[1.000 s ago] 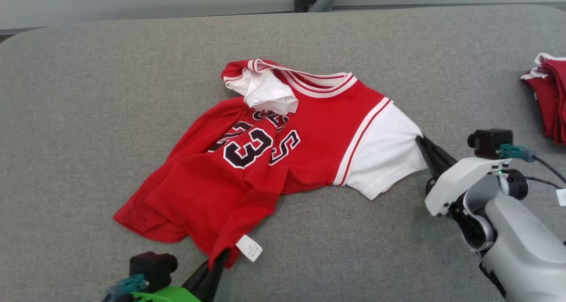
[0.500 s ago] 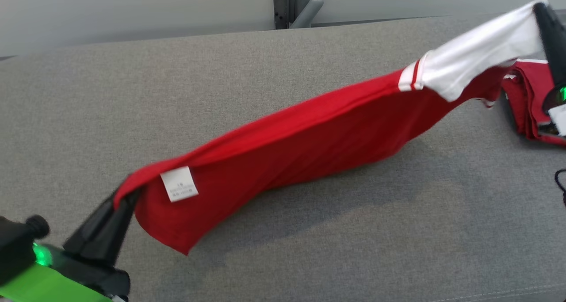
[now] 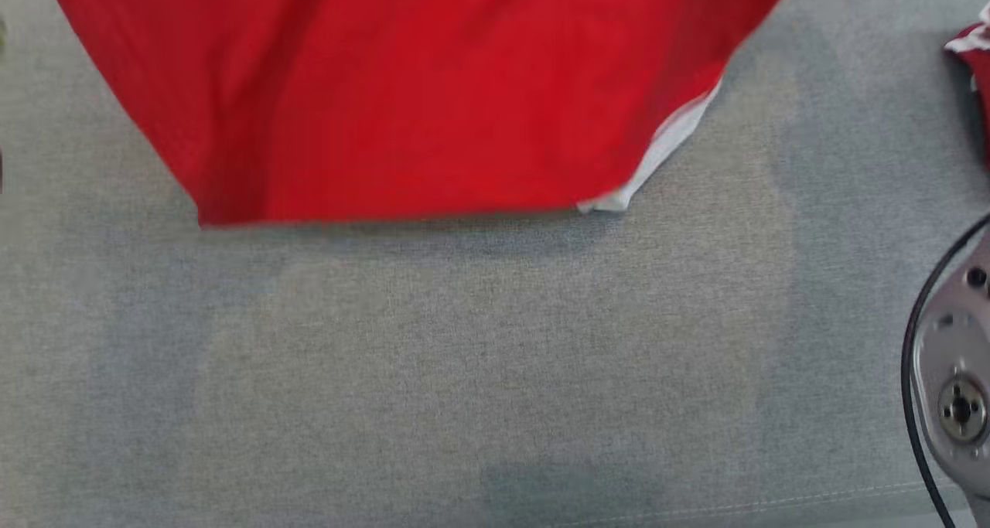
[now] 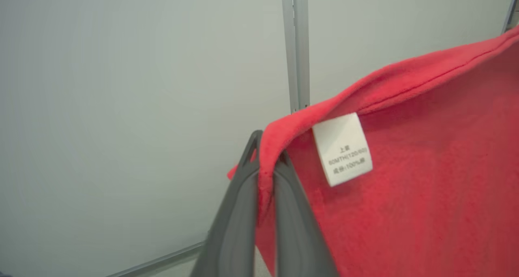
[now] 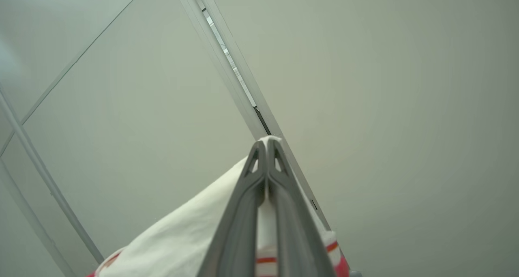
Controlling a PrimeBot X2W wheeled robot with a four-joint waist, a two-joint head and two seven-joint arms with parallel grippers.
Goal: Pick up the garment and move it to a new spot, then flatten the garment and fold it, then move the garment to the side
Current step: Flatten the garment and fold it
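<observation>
Above grey woven surface (image 3: 464, 373), left end effector (image 4: 267, 153) and right end effector (image 5: 267, 144) pinch the soft red garment (image 3: 425, 87).

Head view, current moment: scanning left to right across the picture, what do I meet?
red garment → its white sleeve edge → black cable → pale arm joint

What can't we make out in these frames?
Head view: top of the garment cut off by the upper edge; whether hem touches table unclear.
Head view: red cloth at right cut by the edge.
Left wrist view: label print too small.
Right wrist view: right tool covers the pinched sleeve part.
</observation>
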